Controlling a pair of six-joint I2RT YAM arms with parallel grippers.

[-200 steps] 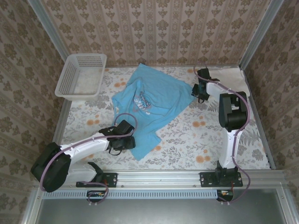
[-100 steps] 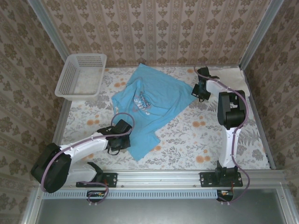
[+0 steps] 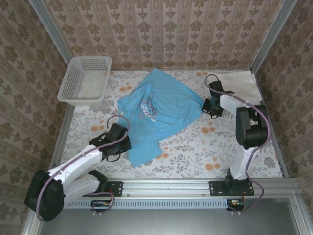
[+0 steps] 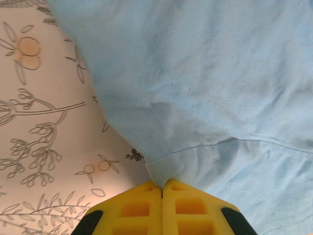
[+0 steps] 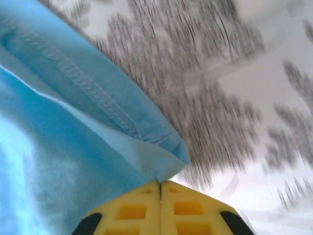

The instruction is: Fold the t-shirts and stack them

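Observation:
The light blue t-shirt (image 3: 164, 105) lies crumpled on the flowered table, its chest print (image 3: 149, 106) facing up. My left gripper (image 3: 127, 146) is shut on the shirt's near left edge; in the left wrist view the yellow fingers (image 4: 142, 205) pinch a fold of blue cloth (image 4: 205, 88). Over at the shirt's right corner my right gripper (image 3: 205, 106) is shut as well, and the right wrist view shows a hemmed corner (image 5: 166, 147) caught between its fingers (image 5: 186, 208). A cream-white cloth (image 3: 242, 84) lies flat at the back right, behind the right arm.
A white mesh basket (image 3: 84, 79) stands at the back left corner. Patterned walls and metal rails (image 3: 274, 142) enclose the table. The flowered tablecloth (image 3: 195, 147) lies bare in front of the blue shirt and to its right.
Both grippers have shut on the blue shirt. The left arm has pulled back and left, dragging the near edge with it. The right gripper has come nearer, and the shirt has shifted.

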